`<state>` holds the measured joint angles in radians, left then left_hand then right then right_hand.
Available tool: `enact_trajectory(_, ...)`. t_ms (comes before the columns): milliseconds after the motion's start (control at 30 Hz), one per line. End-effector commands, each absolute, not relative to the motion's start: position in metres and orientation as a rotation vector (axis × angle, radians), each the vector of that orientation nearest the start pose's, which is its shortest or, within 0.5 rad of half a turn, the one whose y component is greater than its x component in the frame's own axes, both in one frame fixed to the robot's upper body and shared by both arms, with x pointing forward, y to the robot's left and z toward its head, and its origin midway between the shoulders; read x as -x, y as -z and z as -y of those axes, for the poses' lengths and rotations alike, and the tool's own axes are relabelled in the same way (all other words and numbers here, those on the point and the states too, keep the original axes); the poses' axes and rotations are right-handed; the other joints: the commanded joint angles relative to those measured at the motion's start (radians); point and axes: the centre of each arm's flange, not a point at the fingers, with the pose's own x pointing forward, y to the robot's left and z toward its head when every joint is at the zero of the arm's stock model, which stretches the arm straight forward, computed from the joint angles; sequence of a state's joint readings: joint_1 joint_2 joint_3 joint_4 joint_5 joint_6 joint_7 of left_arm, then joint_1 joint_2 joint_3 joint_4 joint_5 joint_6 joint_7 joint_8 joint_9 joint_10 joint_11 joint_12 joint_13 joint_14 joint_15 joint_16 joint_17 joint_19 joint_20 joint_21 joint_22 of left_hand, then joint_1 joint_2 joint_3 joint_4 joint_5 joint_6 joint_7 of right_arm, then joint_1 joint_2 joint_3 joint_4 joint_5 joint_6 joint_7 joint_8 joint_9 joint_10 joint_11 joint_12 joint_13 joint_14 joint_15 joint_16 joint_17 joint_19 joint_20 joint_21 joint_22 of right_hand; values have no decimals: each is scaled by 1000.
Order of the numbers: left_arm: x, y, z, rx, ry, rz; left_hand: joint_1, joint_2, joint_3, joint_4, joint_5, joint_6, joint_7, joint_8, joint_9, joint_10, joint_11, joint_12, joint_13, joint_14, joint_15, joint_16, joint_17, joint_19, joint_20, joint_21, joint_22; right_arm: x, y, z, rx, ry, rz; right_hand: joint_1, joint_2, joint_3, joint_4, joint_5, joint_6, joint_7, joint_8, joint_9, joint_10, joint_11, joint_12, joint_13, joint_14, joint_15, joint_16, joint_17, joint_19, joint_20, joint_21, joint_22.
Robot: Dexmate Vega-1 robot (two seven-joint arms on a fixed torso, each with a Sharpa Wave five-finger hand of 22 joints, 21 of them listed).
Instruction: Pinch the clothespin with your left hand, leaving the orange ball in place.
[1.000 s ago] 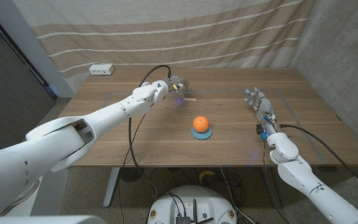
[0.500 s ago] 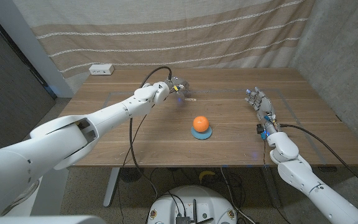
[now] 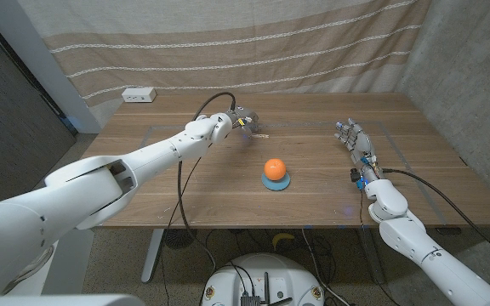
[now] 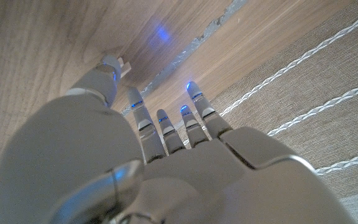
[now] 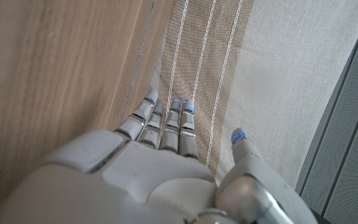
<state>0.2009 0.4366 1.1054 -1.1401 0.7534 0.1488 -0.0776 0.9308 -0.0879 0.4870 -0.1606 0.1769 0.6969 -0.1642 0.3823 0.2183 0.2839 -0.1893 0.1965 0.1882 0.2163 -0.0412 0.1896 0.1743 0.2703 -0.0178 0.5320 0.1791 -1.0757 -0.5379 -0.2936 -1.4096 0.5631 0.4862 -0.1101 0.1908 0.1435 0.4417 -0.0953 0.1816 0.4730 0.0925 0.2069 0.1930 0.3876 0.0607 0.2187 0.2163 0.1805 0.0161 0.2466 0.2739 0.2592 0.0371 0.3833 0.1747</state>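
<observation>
Clothespin [image 4: 123,66] mostly hidden at left hand [image 3: 242,118] thumb tip, grip unclear. Right hand [image 3: 357,143] open, empty. Wooden table [image 3: 185,183], striped curtain [image 3: 228,51] beyond.

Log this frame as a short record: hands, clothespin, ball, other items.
left hand: at the far middle of the table, fingers spread, thumb tip at the clothespin; grip unclear
right hand: holds nothing, fingers apart, near the table's right side
ball: orange, on a blue base, apart from both hands
other: white power strip at the far left corner
</observation>
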Motion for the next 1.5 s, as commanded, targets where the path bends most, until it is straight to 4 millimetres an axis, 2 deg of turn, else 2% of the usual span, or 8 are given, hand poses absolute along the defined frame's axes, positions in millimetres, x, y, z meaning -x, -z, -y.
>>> enact_trajectory(33,-709,-65,-97,-1853,52,584,3,13,-4,-1,-3,19,-3,8,-1,10,3,8,3,12,-110,4,3,8,-4,-7,5,-600,88,320,-40,-62,685,-12,2,-1,-4,4,2,-4,0,3,10,-1,-1,2,7,-2,8,3,12,-1,-2,1)
enact_trajectory(533,-713,-56,-94,-1878,44,569,15,31,-11,-1,-3,24,-1,6,-4,24,4,11,3,25,-109,7,4,14,3,-9,6,-600,92,322,-45,-60,682,-16,1,-3,-3,4,9,0,2,3,12,2,-1,3,7,0,9,2,15,0,-6,1)
enact_trajectory(800,-718,-57,-92,-1892,55,539,18,73,-15,8,-3,-19,25,-17,-5,17,15,7,4,20,-101,5,5,13,8,-12,7,-602,92,323,-40,-51,679,-18,1,-4,-2,3,11,0,2,4,14,1,-1,3,9,0,9,2,16,0,-9,2)
enact_trajectory(1033,-721,-58,-86,-1902,87,529,14,89,-25,9,-4,-65,28,-43,-8,0,18,1,4,10,-91,1,5,11,9,-15,8,-600,92,325,-42,-36,686,-21,1,-5,-2,3,11,1,2,4,13,1,-2,3,10,1,9,2,18,1,-12,2)
enact_trajectory(1100,-720,-59,-83,-1902,106,523,8,84,-33,9,-5,-59,29,-43,-9,1,13,2,3,11,-94,1,4,13,3,-15,7,-599,92,326,-43,-30,691,-21,1,-5,-1,3,11,1,1,4,13,1,-2,3,10,3,10,2,18,1,-12,2)
enact_trajectory(1233,-715,-64,-76,-1955,180,527,-31,40,-77,9,-8,-48,27,-53,-17,-5,9,1,3,3,-87,-3,2,7,-3,-24,6,-596,92,327,-58,-16,704,-23,3,-5,0,3,11,-1,1,4,13,2,-2,3,15,3,12,3,23,0,-12,2)
enact_trajectory(1367,-710,-67,-72,-1966,196,535,-61,8,-110,10,-1,-17,31,-53,-22,-5,6,3,3,-5,-80,-4,1,-1,3,-36,4,-593,93,328,-63,-6,718,-25,8,-5,4,3,11,-1,1,4,18,4,0,4,23,-2,16,4,30,-1,-13,2)
enact_trajectory(1500,-706,-68,-73,-1951,184,559,-59,27,-113,11,4,41,39,-41,-23,22,7,12,2,12,-76,3,2,7,11,-39,5,-590,94,328,-64,2,724,-27,9,-5,5,3,11,-1,0,4,21,3,1,4,26,0,17,5,34,-1,-13,2)
